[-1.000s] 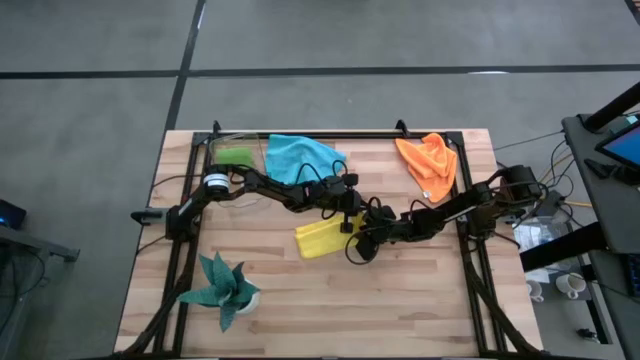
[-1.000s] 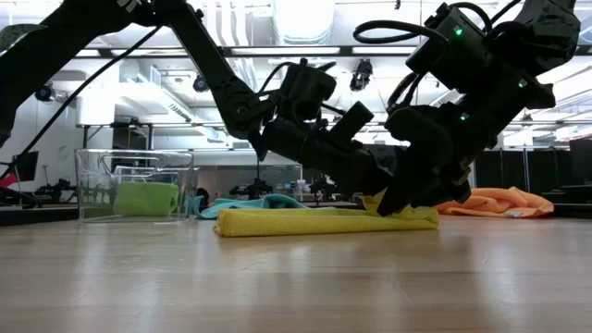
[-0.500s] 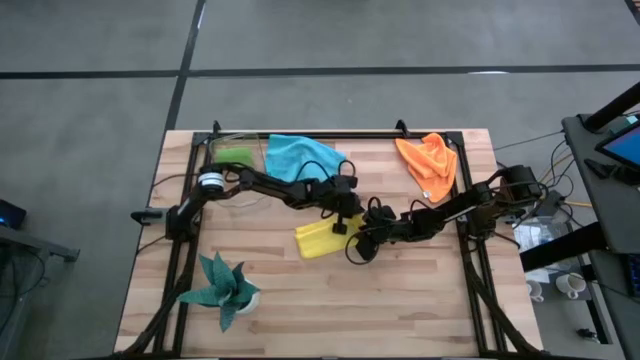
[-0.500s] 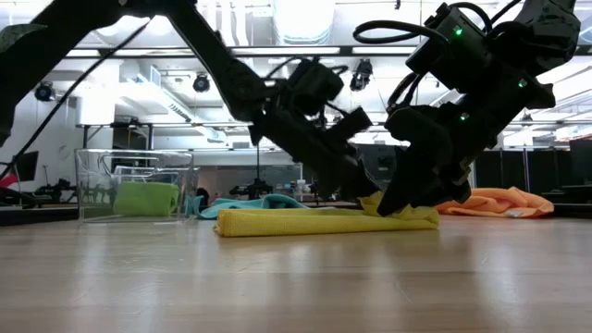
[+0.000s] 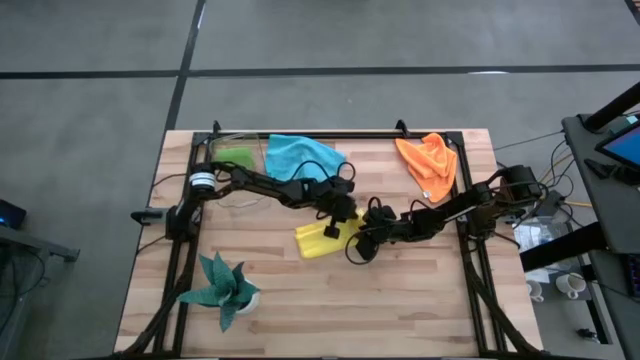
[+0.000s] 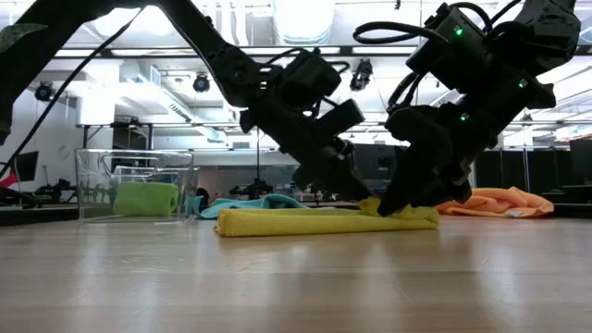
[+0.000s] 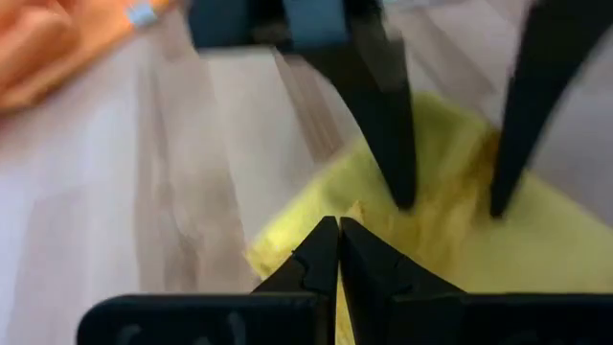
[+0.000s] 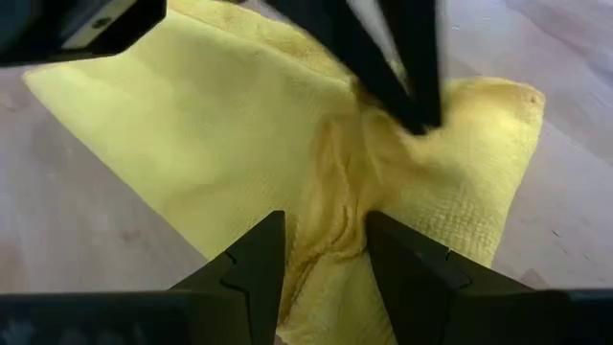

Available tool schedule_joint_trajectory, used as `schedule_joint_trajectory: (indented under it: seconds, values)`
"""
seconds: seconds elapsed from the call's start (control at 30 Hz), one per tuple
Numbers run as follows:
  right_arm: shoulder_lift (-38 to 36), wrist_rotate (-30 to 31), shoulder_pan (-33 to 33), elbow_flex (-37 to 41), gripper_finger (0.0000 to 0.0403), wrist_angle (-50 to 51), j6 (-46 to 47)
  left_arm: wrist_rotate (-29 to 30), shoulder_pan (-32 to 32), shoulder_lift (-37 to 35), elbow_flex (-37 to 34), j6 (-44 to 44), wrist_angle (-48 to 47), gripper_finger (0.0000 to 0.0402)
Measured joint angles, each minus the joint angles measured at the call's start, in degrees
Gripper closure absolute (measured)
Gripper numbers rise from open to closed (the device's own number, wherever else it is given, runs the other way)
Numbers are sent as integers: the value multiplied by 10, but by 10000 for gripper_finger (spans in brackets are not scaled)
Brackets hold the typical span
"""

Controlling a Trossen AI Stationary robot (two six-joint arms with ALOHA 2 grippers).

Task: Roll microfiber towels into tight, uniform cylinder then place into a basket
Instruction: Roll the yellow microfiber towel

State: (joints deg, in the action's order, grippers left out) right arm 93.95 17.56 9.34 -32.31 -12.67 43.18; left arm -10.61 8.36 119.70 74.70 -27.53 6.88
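The yellow towel (image 5: 322, 239) is found near the middle of the table (image 5: 300, 320), lying flat and partly folded, with both grippers brought down on its end toward three o'clock. The rolling step is judged to be in hand, and barely begun, since no cylinder has been formed yet.

The right gripper (image 8: 326, 251) is set with its fingers parted astride a raised pleat of the yellow cloth; the fold is bracketed between them, pinched up but not tightly clenched. The left gripper (image 7: 338, 251) is seen clenched shut with nothing between its fingers, its closed tip resting at the towel's edge, just beside the other arm's fingers.

In the low view the towel (image 6: 319, 221) is shown as a low flat strip under both tools.

One lime green towel (image 5: 236, 157), already rolled, is held in the clear basket (image 6: 134, 185) at about ten o'clock. The blue towel (image 5: 301, 156) is spread at about eleven o'clock, just beside the basket, and the orange towel (image 5: 430, 163) is heaped at about two o'clock, both unrolled.

For the next move, the gathered edge would probably have to be turned over onto itself and pushed toward nine o'clock along the cloth, with the closed left tip used to pin or tuck it so that the roll is kept tight and even.
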Motion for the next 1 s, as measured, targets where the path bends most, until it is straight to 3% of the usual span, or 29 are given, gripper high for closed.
schedule_joint_trajectory:
  seconds: [0.3, 0.43, 0.63, 0.77, 1.0]
  values:
    - [0, 1, 0, 0, 257, 0, 0, 10, -1, -44, 0, -17, -129, 402]
    - [0, 1, 0, 1, 257, 0, -1, 54, -2, -57, -2, -19, -174, 402]
    - [0, 3, 0, 1, 257, 0, -1, 62, -10, -73, -6, 3, -56, 402]
    - [0, 5, 0, 1, 257, 0, -1, 35, -28, -73, -23, 30, 38, 402]
    - [0, 5, 0, 1, 257, 0, -1, 40, -51, -60, -42, 61, 92, 402]
